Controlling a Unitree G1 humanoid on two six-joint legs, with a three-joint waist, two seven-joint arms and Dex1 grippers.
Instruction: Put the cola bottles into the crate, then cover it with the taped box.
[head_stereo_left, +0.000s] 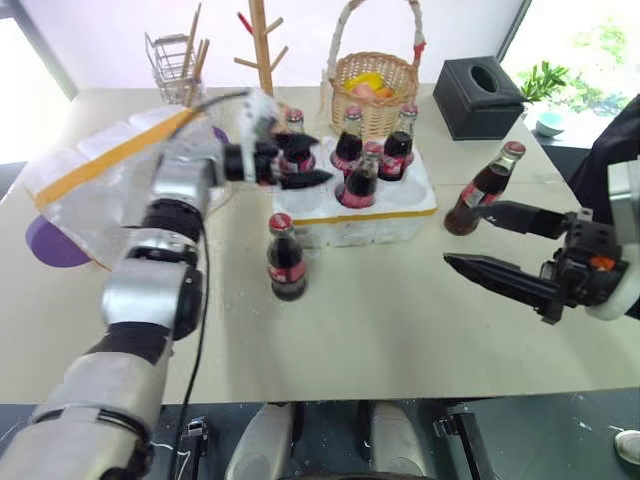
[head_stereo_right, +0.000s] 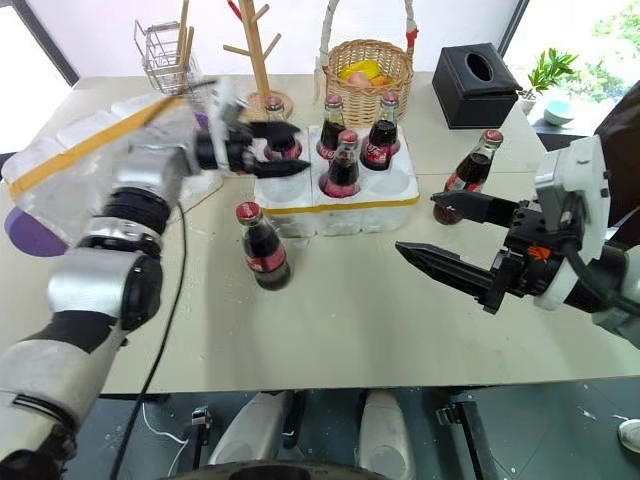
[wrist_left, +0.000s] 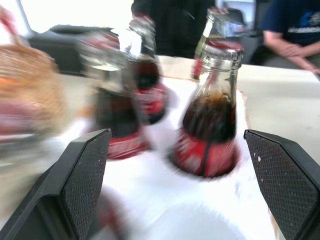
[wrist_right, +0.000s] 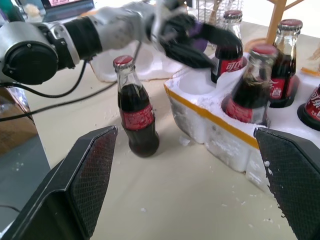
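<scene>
**Both grippers spread wide, four bottles seated in the crate**

Fingers of the left gripper (head_stereo_left: 300, 160) stand apart over the back left corner of the crate, gripping nothing, with one seated bottle just beyond them. Those of the right gripper (head_stereo_left: 478, 240) are likewise spread and empty, hovering above the table (head_stereo_left: 400, 320) to the crate's right.

Largest on the table, the taped box (head_stereo_left: 95, 165) lies at the far left, its yellow band running slantwise. At the centre sits the crate (head_stereo_left: 350, 215), a yellow strip along its front. Four cola bottles (head_stereo_left: 360, 175) stand upright in its wells; the front left and front right wells look vacant. One loose bottle (head_stereo_left: 286, 258) stands on the table just in front of the crate's left corner. Another bottle (head_stereo_left: 484, 188) stands to the crate's right, behind the right gripper.
</scene>
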